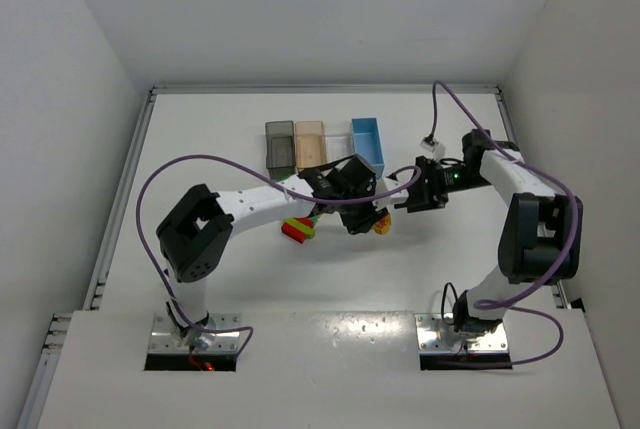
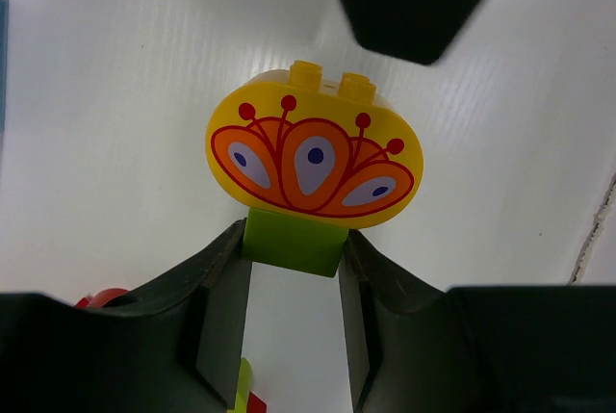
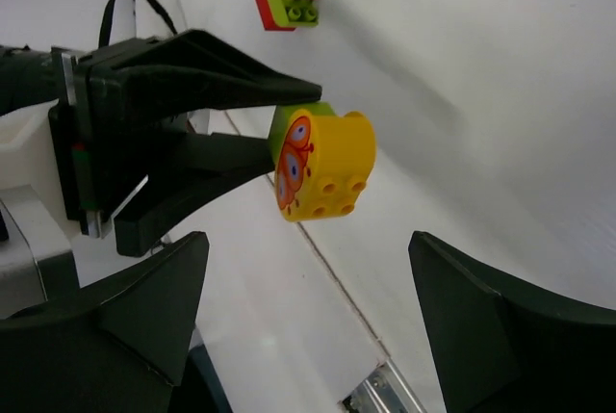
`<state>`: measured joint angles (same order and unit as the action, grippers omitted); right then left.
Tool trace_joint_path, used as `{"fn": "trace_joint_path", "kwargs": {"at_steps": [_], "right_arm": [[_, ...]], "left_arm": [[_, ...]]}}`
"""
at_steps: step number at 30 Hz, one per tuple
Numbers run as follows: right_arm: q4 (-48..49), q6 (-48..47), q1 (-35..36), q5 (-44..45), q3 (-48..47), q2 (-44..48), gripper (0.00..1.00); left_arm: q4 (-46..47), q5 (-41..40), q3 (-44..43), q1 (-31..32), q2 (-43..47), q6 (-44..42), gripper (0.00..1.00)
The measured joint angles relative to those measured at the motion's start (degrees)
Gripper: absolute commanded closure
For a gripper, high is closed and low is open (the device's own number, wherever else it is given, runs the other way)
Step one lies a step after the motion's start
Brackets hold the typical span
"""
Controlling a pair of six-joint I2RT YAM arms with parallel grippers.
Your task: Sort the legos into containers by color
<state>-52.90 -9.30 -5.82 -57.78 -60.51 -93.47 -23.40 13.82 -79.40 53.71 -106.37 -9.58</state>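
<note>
Left gripper (image 2: 294, 261) clamps lime brick (image 2: 294, 240)
Right gripper (image 3: 308, 240) gapes empty opposite, apparently to pull off the stuck yellow brick (image 2: 313, 158).

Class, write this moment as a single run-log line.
left gripper: shut on lime brick | yellow brick: stuck on it | right gripper: open, facing yellow brick

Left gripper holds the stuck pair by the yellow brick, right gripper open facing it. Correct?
No. The left wrist view shows the left gripper clamped on the lime green brick, with the yellow brick stuck to its far end. The right gripper is open, facing it.
</note>
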Motion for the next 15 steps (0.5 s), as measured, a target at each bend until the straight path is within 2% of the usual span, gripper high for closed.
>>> {"fn": "trace_joint_path", "kwargs": {"at_steps": [7,15], "right_arm": [[-2.58,-1.73,2.64,-0.90,0.00,-2.03,0.20],[-3.34,-2.93,4.15,-1.51,-0.07,-5.40,0.20]], "left_arm": [[0.85,-1.25,0.15,0.00,0.00,0.00,0.75],[1.25,-1.18,0.09,0.00,0.37,0.00,0.75]]}}
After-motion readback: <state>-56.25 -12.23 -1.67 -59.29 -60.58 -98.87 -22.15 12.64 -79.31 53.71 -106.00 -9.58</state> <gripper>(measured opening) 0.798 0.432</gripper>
